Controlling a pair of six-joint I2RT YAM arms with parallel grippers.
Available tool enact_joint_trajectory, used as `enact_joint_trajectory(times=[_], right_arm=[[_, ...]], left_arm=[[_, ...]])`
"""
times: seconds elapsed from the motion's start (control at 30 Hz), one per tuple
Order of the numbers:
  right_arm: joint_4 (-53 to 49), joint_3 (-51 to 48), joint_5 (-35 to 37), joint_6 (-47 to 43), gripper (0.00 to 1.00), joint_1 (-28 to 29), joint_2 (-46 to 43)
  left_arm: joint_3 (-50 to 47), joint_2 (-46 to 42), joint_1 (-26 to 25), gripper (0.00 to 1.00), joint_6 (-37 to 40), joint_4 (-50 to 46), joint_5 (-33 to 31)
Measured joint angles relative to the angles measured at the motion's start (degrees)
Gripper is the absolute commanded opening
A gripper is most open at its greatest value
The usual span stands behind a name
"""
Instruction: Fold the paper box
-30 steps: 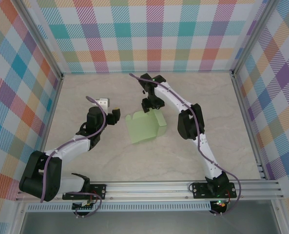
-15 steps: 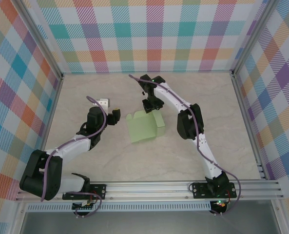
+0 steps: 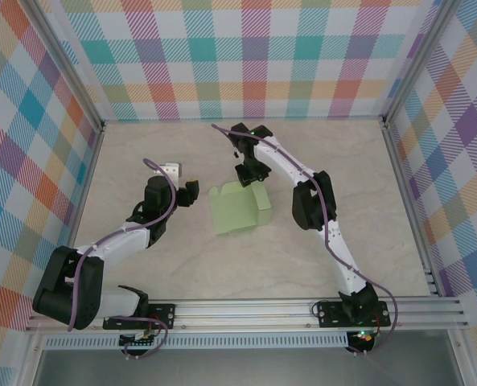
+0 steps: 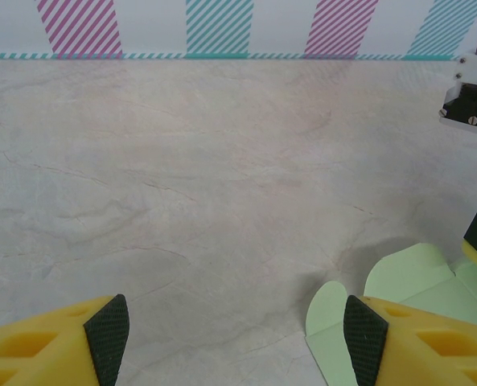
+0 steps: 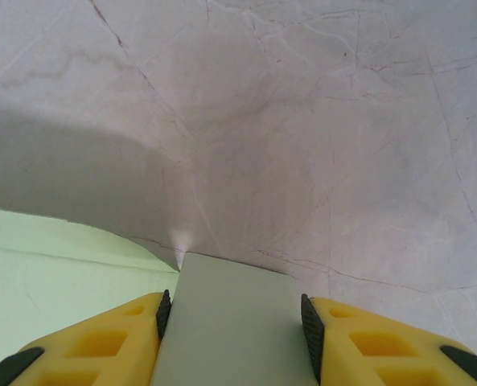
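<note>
Pale-green paper box [image 3: 236,212]: right gripper [image 5: 232,322] seemingly pinches its twelve-o'clock flap [image 5: 222,277]; left gripper [image 4: 236,331], jaws apart at nine o'clock, should brace the base during folding.

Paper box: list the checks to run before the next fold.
1. Paper box rests on the table, between the two arms: ok.
2. Right gripper closed on a flap, with pads against both its sides: ok.
3. Left gripper open, nothing between its fingers: ok.
4. Left gripper apart from the box, beside its left edge: ok.
5. Box fully folded: not ok, a rounded tab lies spread out.
6. Grip firm enough to hold through a fold: cannot tell.
</note>
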Motion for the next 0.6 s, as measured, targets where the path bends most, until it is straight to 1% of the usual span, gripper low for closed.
enact_joint_trajectory(times=[0.23,0.4,0.53,0.6], right_arm=[[0.22,-0.02,-0.22,1.03,0.29,0.0,-0.11],[1.9,-0.96,-3.85,4.28,0.29,-0.61,-1.97],[5.86,-6.19,-8.61,8.63,0.29,-1.53,-7.85],[8.26,-9.35,-10.51,10.78,0.29,-2.29,-11.43]], left_arm=[[0.0,0.0,0.0,0.73,0.0,-0.02,-0.17],[0.0,-0.04,0.0,0.74,-0.2,-0.17,-0.17],[0.81,-1.18,0.0,0.8,-2.56,-3.76,-0.5],[2.05,-2.27,0.02,0.86,-3.93,-6.56,-0.85]])
